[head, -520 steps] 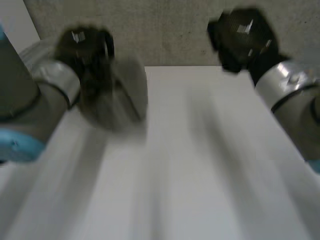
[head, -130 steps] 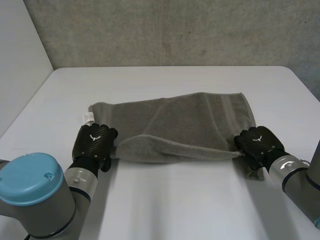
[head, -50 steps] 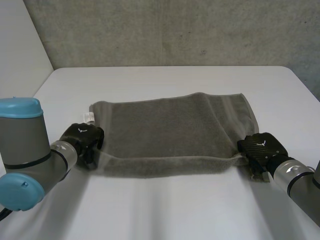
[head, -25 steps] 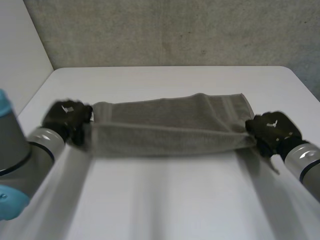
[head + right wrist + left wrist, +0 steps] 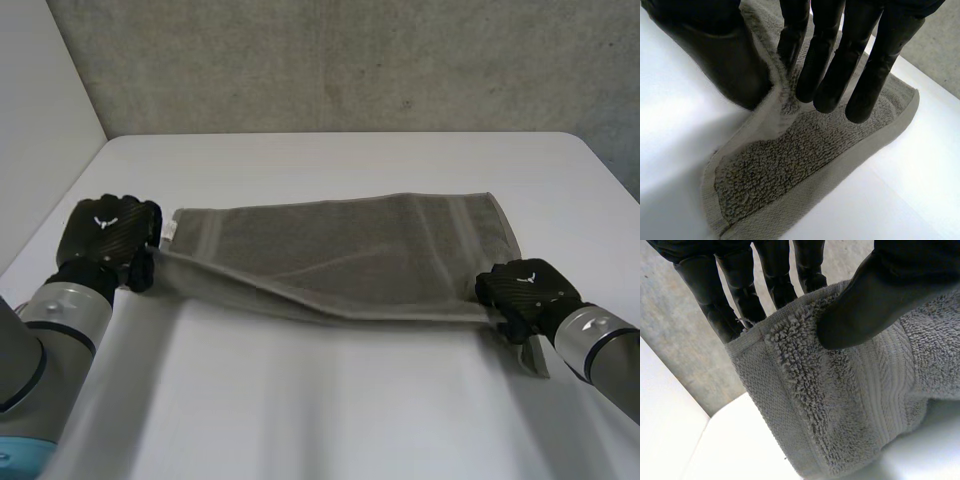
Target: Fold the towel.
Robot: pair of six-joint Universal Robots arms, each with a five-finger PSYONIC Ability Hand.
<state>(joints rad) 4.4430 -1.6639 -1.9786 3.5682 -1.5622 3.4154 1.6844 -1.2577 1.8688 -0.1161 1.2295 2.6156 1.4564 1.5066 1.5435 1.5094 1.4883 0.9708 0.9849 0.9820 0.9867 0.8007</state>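
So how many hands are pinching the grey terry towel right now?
2. The left hand pinches the grey terry towel at its left-end corner; the right hand pinches the near edge close to the right-end corner.

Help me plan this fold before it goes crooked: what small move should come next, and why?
Probably carry the right hand away from the robot, to the far right corner of the towel. The left hand holds its pinched corner beside the far left corner, while the right, also pinching, sits at the near edge, so the folded edge runs slanted.
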